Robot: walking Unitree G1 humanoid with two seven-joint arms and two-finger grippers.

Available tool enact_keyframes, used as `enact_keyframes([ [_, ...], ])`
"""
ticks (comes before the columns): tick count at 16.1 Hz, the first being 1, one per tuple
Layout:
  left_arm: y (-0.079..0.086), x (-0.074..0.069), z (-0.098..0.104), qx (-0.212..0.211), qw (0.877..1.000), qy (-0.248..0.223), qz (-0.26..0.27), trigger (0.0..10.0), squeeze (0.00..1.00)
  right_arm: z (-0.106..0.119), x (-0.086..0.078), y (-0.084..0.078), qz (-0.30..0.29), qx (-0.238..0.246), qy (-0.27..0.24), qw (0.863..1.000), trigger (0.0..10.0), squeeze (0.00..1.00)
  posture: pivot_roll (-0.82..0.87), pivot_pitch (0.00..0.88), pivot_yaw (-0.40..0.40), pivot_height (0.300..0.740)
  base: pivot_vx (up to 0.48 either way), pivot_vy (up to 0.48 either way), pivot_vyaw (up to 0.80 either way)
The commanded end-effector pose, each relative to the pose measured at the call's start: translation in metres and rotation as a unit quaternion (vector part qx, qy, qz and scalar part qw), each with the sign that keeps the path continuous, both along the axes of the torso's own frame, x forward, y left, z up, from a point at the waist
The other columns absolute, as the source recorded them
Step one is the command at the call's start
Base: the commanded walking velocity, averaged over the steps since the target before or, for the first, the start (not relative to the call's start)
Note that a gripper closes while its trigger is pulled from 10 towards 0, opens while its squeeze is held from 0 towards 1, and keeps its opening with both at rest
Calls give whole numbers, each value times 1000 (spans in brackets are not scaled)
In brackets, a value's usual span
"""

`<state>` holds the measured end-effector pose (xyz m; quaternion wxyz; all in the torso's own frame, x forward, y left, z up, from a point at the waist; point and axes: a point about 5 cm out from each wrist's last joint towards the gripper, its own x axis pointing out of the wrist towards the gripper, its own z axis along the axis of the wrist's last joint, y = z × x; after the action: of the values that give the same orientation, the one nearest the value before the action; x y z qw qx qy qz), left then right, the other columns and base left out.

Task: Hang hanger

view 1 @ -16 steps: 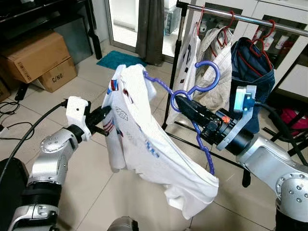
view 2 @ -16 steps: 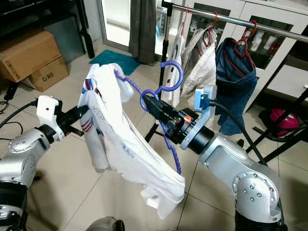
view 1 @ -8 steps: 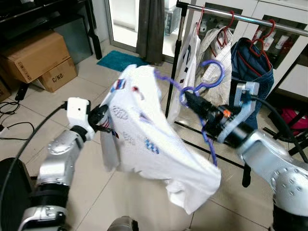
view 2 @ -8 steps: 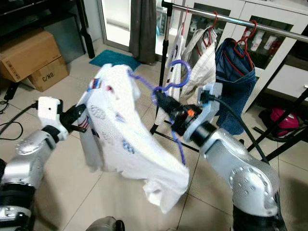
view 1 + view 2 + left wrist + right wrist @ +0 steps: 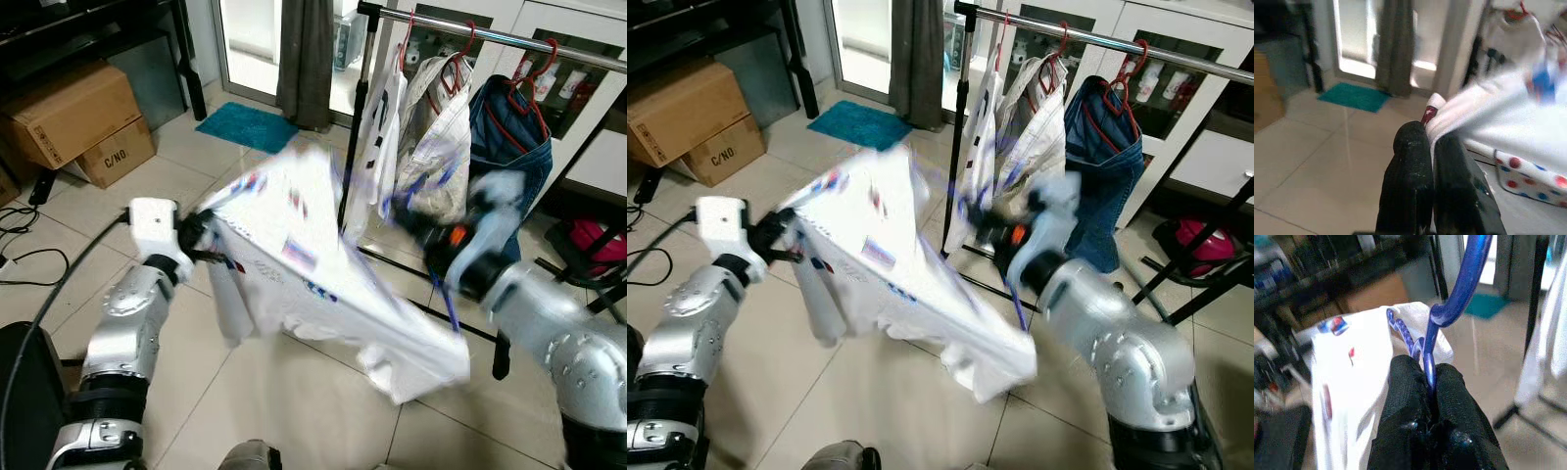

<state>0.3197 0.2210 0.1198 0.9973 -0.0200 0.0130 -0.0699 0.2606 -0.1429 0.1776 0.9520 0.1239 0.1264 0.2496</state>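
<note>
The clothes rail (image 5: pixel 490 31) stood far and right, above the right tool (image 5: pixel 1429 382), which was clamped on the blue hanger (image 5: pixel 1459 289); the white shirt (image 5: pixel 323 284) trailed left to the left tool (image 5: pixel 1431 139), clamped on its edge

head pair — downward, share shirt (image 5: pixel 323 284) | wrists — close, seemingly forward

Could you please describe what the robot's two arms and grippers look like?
Both arms are silver metal with rounded joint housings and black cables. The left gripper has two long black fingers and a white block at the wrist. The right gripper has matching black fingers, with orange marks behind them.
</note>
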Motion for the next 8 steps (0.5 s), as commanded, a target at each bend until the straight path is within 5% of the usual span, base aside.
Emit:
enact_keyframes([
  [1, 8, 4, 13, -1, 999, -29, 25, 0, 0, 4, 0, -5, -17, -17, -10, 1000, 10000, 0, -8, 34, -13, 740, 0, 0, 0],
  [8, 5, 4, 19, 10, 998, -47, 26, 0, 0, 7, 0, -4, 12, -49, -32, 998, 10000, 0, -9, 35, -16, 740, 0, 0, 0],
])
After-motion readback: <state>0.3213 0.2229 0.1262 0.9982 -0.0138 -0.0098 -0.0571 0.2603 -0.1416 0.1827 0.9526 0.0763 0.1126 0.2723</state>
